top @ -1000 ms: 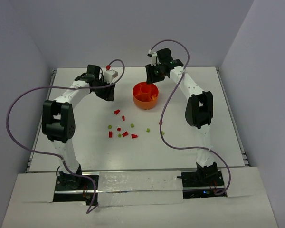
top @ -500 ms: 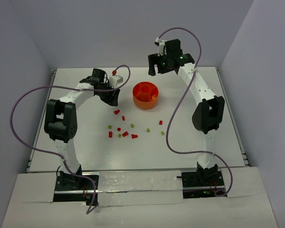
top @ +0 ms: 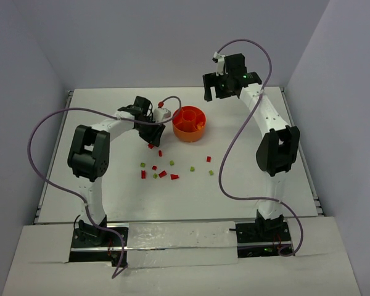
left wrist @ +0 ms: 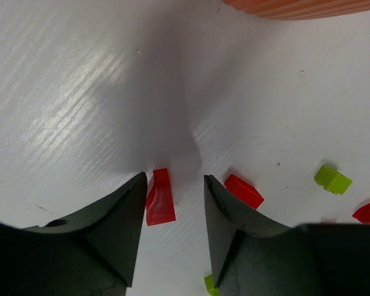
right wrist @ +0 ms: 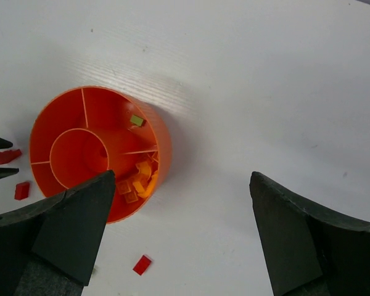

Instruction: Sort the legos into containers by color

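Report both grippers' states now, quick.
Left gripper: open, straddling a red lego, not clamped on it.
Right gripper: open wide, empty.

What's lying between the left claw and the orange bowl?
Nothing: the left wrist view shows bare table from the left claw up to the orange bowl.

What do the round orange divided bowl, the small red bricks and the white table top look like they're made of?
The round orange divided bowl: moulded plastic, probably; thin uniform walls, even colour, soft sheen. The small red brick: hard glossy plastic, by its crisp edges and slightly see-through look. The white table top: likely ribbed plastic sheet; fine parallel lines and a satin glare.
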`<state>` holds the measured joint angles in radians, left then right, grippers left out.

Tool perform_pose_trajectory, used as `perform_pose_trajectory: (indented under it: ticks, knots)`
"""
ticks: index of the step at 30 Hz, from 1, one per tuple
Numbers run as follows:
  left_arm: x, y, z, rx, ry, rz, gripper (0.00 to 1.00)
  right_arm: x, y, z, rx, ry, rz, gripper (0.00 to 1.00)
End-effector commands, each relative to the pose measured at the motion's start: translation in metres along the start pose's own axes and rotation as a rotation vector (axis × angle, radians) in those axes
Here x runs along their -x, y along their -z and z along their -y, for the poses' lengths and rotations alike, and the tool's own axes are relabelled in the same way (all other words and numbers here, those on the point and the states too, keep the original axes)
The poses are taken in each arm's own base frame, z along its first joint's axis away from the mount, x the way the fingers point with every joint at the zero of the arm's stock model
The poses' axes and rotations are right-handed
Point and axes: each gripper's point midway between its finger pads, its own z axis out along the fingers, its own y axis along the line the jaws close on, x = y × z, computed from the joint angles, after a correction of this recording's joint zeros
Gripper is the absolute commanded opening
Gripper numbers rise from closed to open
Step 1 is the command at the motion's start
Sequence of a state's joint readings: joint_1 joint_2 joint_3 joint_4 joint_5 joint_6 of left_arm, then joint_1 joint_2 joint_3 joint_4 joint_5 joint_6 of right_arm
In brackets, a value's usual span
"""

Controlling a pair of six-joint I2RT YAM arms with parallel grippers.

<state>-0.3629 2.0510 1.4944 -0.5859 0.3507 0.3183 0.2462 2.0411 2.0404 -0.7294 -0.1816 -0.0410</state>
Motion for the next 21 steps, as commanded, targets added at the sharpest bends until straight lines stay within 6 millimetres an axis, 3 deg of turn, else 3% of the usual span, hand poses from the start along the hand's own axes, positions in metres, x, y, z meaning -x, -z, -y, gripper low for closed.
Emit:
perform_pose_trajectory:
  ticks: [1, 8, 13, 16, 19, 20, 21]
  knots:
    - [-0.001, -0.005, -0.005, 0.055, -0.024, -0.028, 0.48, 0.018, 0.032, 0.005, -0.027, 0.023, 0.068, 0.96]
    - [-0.008, 0.0, -0.01, 0.101, -0.047, -0.038, 0.29, -0.01, 0.035, 0.008, -0.025, 0.021, 0.016, 0.96]
    - [0.01, 0.016, -0.008, 0.096, -0.06, 0.018, 0.1, -0.042, 0.032, 0.015, -0.029, 0.002, -0.052, 0.94]
    - [0.043, 0.041, -0.001, 0.051, -0.06, 0.117, 0.03, -0.059, 0.034, 0.019, -0.017, -0.019, -0.083, 0.93]
    - [0.095, 0.084, 0.004, -0.019, -0.042, 0.303, 0.0, -0.087, 0.035, 0.021, 0.013, -0.045, -0.13, 0.92]
    - [0.096, 0.085, 0.005, -0.023, -0.021, 0.306, 0.0, -0.083, 0.038, 0.02, 0.013, -0.042, -0.114, 0.92]
    - [0.112, 0.101, 0.01, -0.041, -0.025, 0.373, 0.0, -0.088, 0.038, 0.019, 0.023, -0.046, -0.119, 0.92]
